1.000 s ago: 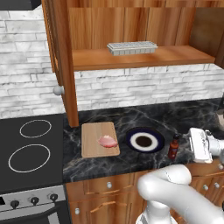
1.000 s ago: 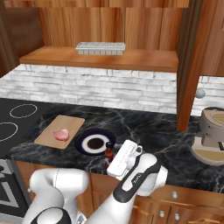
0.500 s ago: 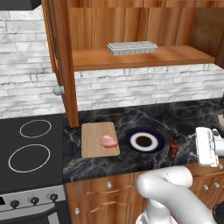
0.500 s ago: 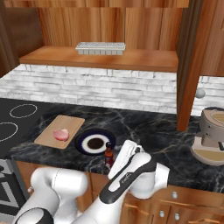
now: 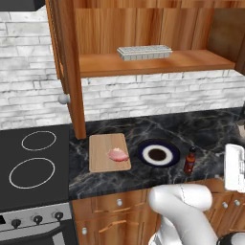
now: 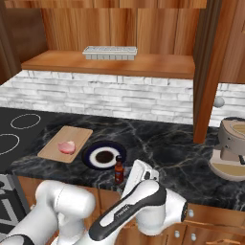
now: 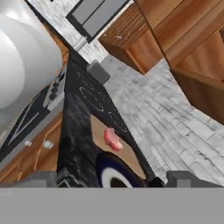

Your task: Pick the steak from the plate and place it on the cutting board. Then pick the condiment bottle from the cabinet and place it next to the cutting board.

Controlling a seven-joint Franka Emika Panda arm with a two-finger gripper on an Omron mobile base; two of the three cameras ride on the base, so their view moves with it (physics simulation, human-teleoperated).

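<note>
Claw [image 7: 111, 178] open; condiment bottle [image 5: 190, 161] label unreadable.

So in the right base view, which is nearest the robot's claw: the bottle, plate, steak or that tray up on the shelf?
From the gripper:
1. Condiment bottle, just beside it.
2. Plate, next along the counter.
3. Steak, on the cutting board beyond.
4. Tray, up on the cabinet shelf.

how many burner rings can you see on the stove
2. On the stove left of the cutting board: a smaller far ring and a larger near ring. More may lie beyond the frame.
</note>
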